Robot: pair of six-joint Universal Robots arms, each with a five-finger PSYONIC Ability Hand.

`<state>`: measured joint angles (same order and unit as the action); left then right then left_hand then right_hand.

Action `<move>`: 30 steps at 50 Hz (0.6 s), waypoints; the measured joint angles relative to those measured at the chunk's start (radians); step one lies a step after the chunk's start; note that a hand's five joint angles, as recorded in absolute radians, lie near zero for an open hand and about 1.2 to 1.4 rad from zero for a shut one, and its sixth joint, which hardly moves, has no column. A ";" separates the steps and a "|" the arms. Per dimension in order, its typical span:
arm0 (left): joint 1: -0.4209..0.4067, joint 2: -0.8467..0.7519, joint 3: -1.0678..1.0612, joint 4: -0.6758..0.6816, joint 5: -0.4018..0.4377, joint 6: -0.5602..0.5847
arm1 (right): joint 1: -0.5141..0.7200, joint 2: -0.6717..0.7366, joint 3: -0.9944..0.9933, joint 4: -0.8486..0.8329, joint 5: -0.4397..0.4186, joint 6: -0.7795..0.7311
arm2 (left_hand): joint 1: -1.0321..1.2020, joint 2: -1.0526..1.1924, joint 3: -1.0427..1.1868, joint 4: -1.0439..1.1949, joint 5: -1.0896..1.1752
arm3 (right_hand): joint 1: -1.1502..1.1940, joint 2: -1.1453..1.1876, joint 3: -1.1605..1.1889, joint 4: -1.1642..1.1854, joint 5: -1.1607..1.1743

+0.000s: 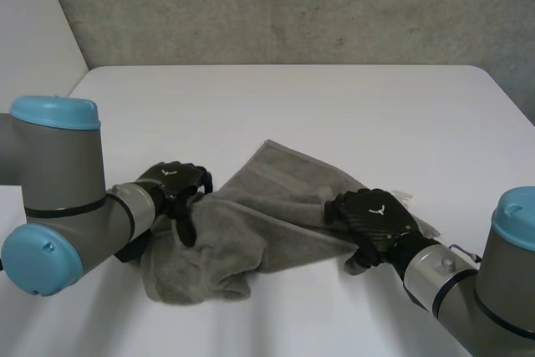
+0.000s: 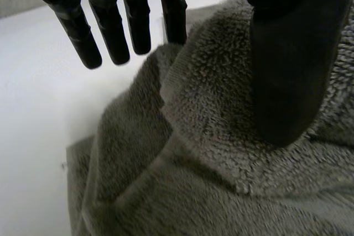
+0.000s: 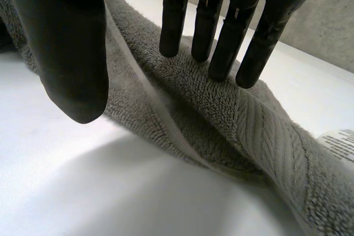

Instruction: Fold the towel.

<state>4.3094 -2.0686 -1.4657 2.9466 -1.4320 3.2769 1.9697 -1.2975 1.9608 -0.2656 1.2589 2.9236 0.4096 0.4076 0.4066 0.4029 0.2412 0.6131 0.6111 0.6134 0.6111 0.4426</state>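
Observation:
A grey towel [image 1: 267,206] lies rumpled on the white table [image 1: 292,106], bunched in folds at its left and flatter toward its far corner. My left hand [image 1: 171,186] sits at the towel's bunched left edge. Its fingers [image 2: 110,31] are straight and spread over the table beside the towel [image 2: 221,153], and its thumb [image 2: 287,70] rests on the pile. My right hand [image 1: 372,215] is on the towel's right edge. Its straight fingers [image 3: 213,26] touch a raised ridge of the towel [image 3: 221,114], with the thumb [image 3: 72,53] apart on the ridge's other side.
A white care label [image 1: 404,196] sticks out from the towel's right edge, just beyond my right hand; it lies beside the fingers as the label [image 3: 337,139]. Bare table spreads behind the towel up to a grey wall.

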 measured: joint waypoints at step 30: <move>0.001 0.050 -0.069 -0.010 -0.003 -0.047 | 0.015 0.175 -0.074 -0.075 0.006 -0.012 | 0.589 0.614 0.606 0.636 0.606 | 0.077 0.074 0.084 0.087 0.083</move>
<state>4.3105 -2.0185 -1.5342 2.9370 -1.4351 3.2296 1.9842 -1.1223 1.8867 -0.3408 1.2649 2.9119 0.9987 1.0212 1.0129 1.0394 0.8475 0.6905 0.6854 0.6975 0.6979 0.5254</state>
